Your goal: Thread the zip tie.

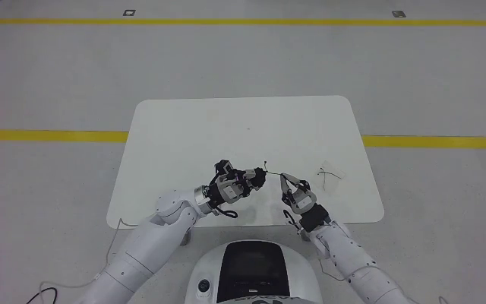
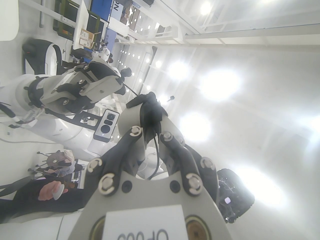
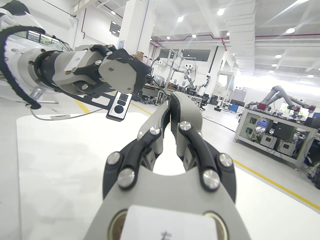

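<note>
— Well, where is the zip tie (image 1: pixel 272 170)?
— Above the desk's (image 1: pixel 190 137) front half, between both grippers.
— Held?
— Yes: left gripper (image 1: pixel 260 175) and right gripper (image 1: pixel 284 178) each pinch one end, fingers closed.

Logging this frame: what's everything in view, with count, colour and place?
zip tie: one, black, held in the air between the two grippers, above the near part of the table
thin loose pieces: count unclear, dark, lying on the table near its right edge
table: one, white, rounded corners, in front of the robot
floor lines: two, yellow, one beyond the table, one running behind it on both sides
left gripper: one, grey and black, shut on the zip tie, above the table's near half
right gripper: one, grey and black, shut on the zip tie, facing the left gripper
</note>
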You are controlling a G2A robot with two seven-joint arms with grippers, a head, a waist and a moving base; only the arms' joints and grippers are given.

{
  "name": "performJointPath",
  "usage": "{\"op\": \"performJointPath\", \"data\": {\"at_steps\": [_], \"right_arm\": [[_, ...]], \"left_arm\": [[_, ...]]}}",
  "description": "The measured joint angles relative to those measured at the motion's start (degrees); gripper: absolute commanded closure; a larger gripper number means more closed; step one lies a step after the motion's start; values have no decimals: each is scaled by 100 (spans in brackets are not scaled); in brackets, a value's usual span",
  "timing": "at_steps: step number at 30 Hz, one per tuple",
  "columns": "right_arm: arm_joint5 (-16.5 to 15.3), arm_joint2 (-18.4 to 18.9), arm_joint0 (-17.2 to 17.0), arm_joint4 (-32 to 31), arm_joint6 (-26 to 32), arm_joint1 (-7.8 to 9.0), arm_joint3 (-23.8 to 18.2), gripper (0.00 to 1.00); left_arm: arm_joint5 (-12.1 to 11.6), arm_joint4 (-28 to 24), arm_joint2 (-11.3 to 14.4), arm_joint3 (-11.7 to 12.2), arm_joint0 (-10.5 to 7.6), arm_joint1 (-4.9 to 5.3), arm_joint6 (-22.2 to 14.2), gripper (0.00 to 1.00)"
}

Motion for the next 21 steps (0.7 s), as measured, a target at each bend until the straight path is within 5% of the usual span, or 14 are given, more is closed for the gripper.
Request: {"op": "performJointPath", "data": {"at_steps": [21], "right_arm": [[-26, 154, -56, 0, 15, 6, -24, 100]], "left_arm": [[0, 0, 0, 0, 0, 0, 0, 100]]}}
